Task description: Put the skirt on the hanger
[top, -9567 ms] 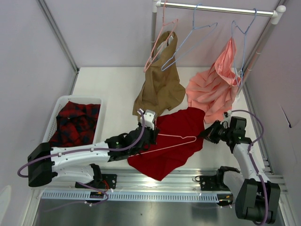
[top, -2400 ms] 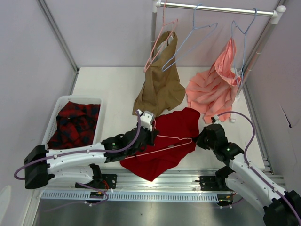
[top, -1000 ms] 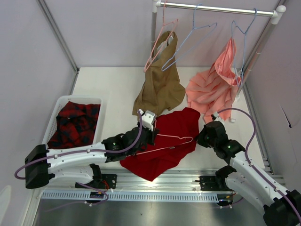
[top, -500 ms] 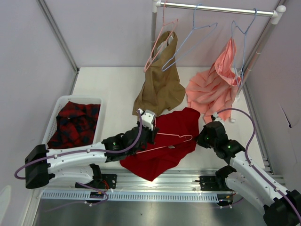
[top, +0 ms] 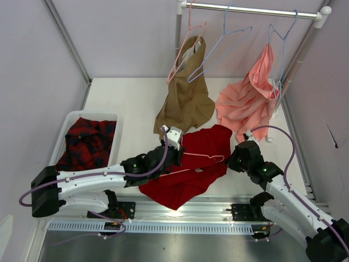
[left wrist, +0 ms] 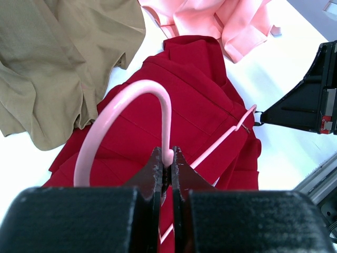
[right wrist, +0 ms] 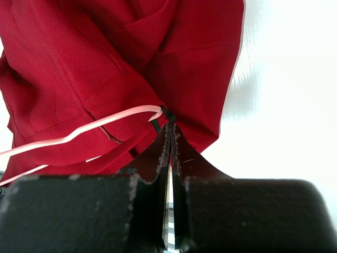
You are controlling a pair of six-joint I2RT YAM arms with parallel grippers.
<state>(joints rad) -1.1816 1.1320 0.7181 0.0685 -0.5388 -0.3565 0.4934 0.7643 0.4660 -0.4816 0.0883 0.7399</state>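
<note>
Now: left gripper [left wrist: 167, 154] clamped on the hook of the hanger [left wrist: 167, 121], at 9 o'clock of the skirt [top: 206, 141] — skirt flat on the table [top: 131, 103], under the hanger. Right gripper [right wrist: 169, 128] clenched at its 3 o'clock edge — cloth pinched or not, unclear.

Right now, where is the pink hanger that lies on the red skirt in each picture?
Top external: centre, the hanger across the skirt.
Left wrist: centre, its hook above the skirt.
Right wrist: left-centre, its wire end on the skirt.
Shared landmark: the skirt.
</note>
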